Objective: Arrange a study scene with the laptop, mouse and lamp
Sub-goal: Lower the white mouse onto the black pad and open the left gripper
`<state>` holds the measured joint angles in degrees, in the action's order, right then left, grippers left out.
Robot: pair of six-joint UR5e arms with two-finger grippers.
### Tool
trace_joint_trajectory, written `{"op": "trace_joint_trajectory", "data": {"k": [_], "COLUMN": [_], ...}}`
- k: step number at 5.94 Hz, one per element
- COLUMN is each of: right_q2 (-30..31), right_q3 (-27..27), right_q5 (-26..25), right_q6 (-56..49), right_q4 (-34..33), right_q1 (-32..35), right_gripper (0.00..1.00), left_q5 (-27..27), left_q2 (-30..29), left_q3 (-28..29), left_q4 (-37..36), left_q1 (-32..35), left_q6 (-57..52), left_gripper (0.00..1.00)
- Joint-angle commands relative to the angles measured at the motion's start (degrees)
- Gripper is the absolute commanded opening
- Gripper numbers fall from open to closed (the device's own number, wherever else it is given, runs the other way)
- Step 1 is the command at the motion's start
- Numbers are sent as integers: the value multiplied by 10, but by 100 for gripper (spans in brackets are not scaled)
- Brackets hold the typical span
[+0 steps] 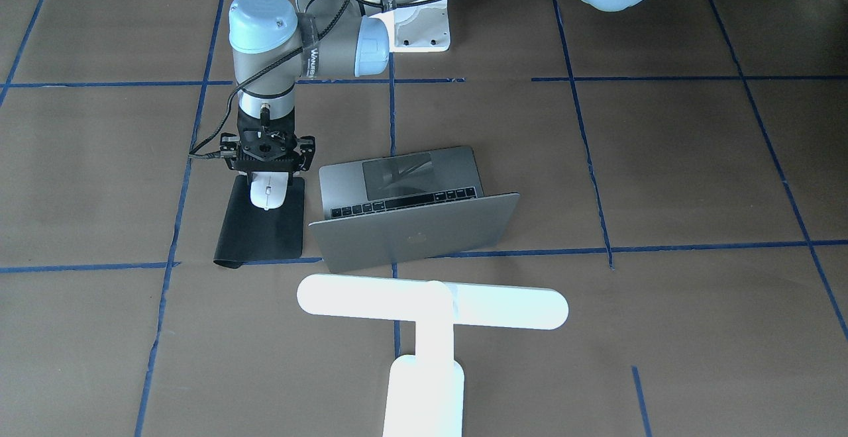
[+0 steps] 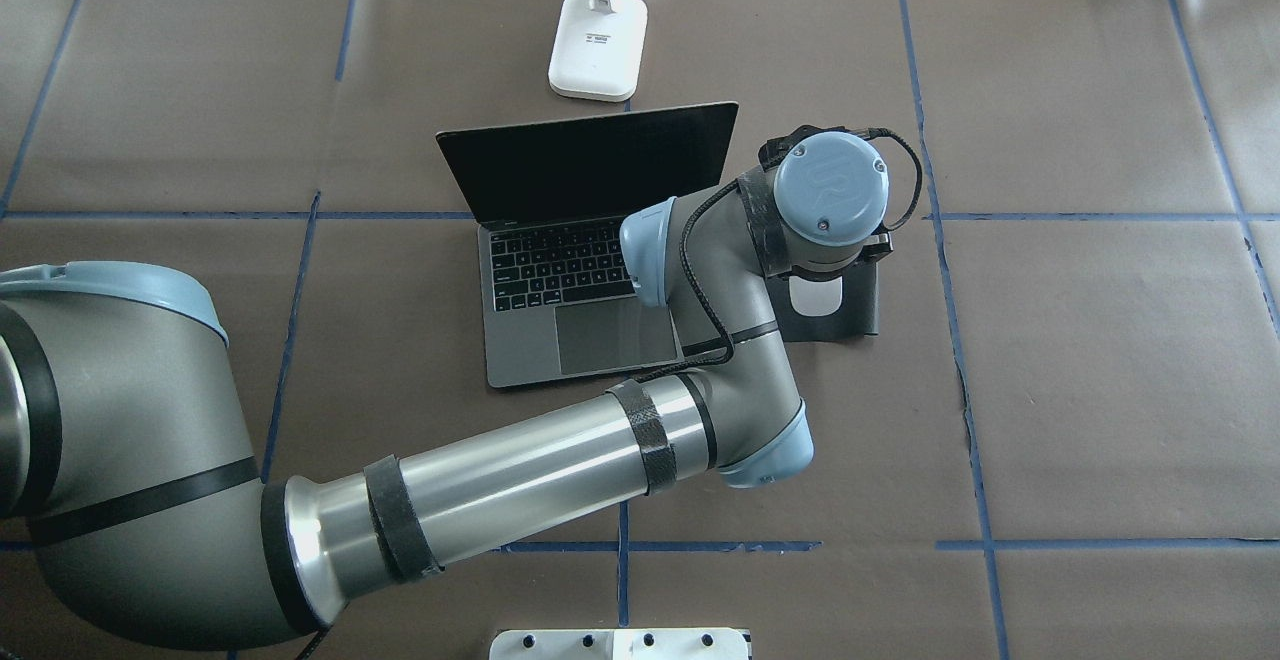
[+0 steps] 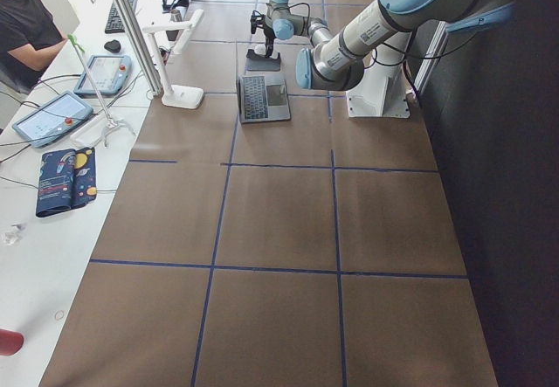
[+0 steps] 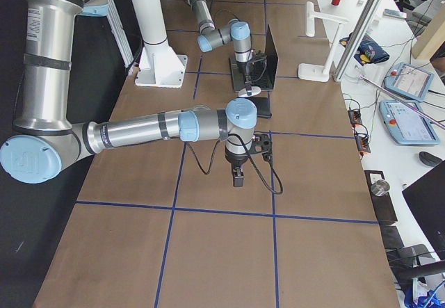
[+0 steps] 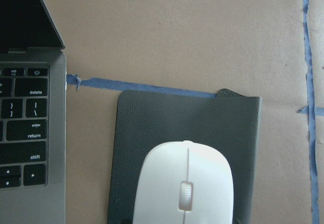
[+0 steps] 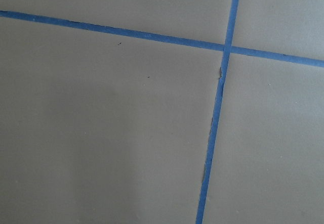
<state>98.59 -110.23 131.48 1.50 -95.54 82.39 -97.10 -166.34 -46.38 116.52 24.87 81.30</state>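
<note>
The grey laptop (image 1: 411,225) stands open mid-table, its keyboard (image 2: 560,270) towards me. The white T-shaped lamp (image 1: 430,308) stands behind it, its base (image 2: 597,45) at the far edge. The white mouse (image 1: 267,193) is held above a black mouse pad (image 1: 262,232) beside the laptop and fills the bottom of the left wrist view (image 5: 185,183). My left arm reaches across. Its gripper (image 1: 268,171) points straight down over the mouse's rear half, jaws against its sides. My right gripper (image 4: 236,179) hangs above bare table, shown only in the exterior right view; I cannot tell its state.
Brown table covering with blue tape lines (image 6: 217,107). My left forearm (image 2: 520,480) crosses the near half of the table in front of the laptop. The white robot base (image 1: 421,26) is in front of the laptop. An operator's bench with tablets (image 3: 52,116) runs along the far side.
</note>
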Motion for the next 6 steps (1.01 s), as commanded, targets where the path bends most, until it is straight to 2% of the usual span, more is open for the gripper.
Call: {"op": "trace_joint_trajectory", "data": {"k": [1,3,4,5,6], "right_q2": [0,0,0,0,-1], "right_q3": [-1,-1,-1,-1,-1], "right_q5": [9,13,13,13,13], "right_q6": [0,0,0,0,0], "right_q4": [0,0,0,0,0], "right_q1": [1,6,8,8,8], "right_gripper": [100,100,100,100,100], "left_q5": [9,9,9,9,9], "left_q2": [-14,-16,-16,-16,-16], "left_q3": [48,59,59,59,59], "left_q4": [48,63,65,67,67], "left_q1": [0,0,0,0,0], "left_q6": [0,0,1,1,2], "left_gripper": [0,3,17,40,68]}}
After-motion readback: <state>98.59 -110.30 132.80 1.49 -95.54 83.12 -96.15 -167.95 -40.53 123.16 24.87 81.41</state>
